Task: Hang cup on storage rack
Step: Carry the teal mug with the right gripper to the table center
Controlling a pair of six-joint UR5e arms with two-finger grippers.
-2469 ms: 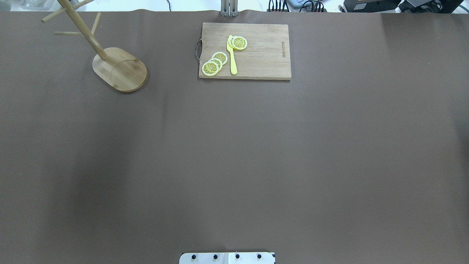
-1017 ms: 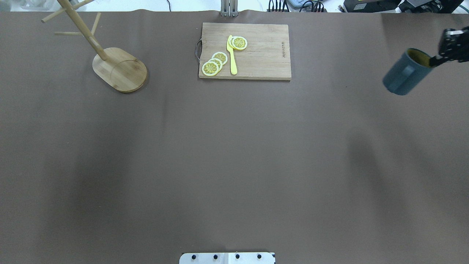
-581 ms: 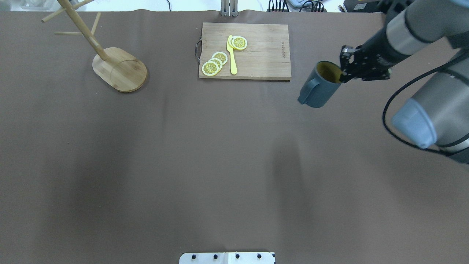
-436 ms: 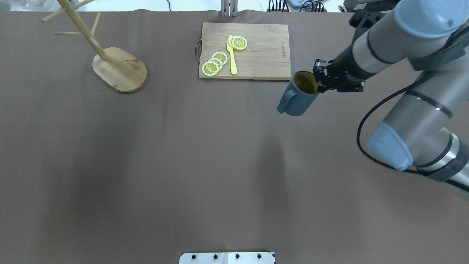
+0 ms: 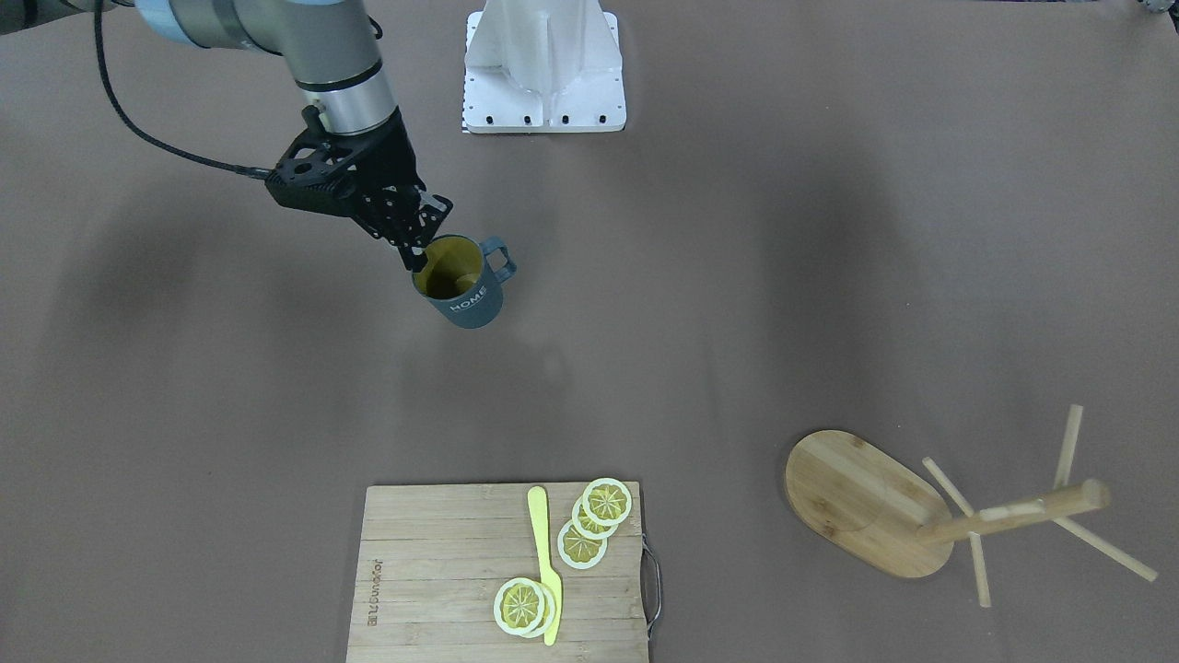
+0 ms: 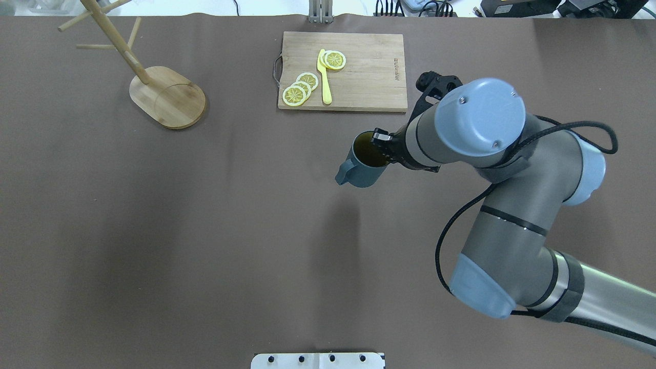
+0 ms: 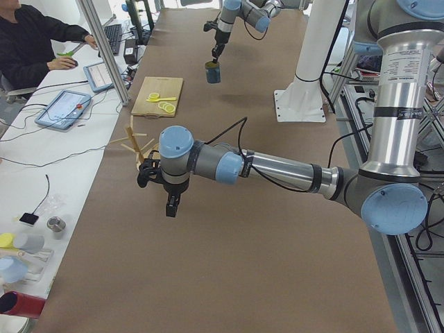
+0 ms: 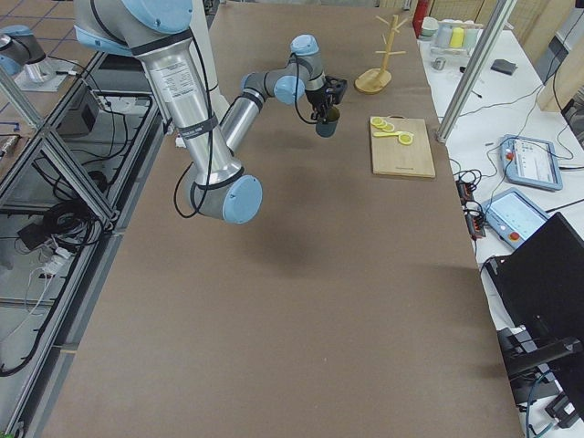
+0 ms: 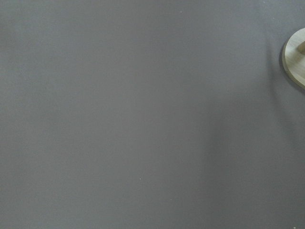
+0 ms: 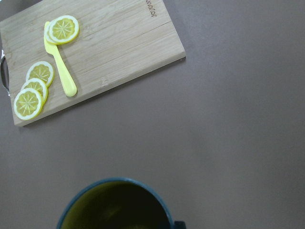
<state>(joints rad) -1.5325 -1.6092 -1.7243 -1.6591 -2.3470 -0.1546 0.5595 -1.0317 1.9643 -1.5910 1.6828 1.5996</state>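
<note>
Brown table (image 6: 205, 230) | storage rack (image 6: 169, 97) far left, pegs bare | cutting board (image 6: 359, 77) far centre | cup (image 6: 361, 171) held aloft right of centre, well apart from rack | right gripper (image 6: 381, 145) clamped on cup rim | left gripper (image 7: 170, 205): cannot tell | likely 1 of 2 steps done: cup lifted, hanging remains

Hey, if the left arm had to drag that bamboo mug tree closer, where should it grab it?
On the storage rack, probably the bare lower post, jaws coming in level from the side: the post is round and upright, and the pegs branch off only higher up.
</note>
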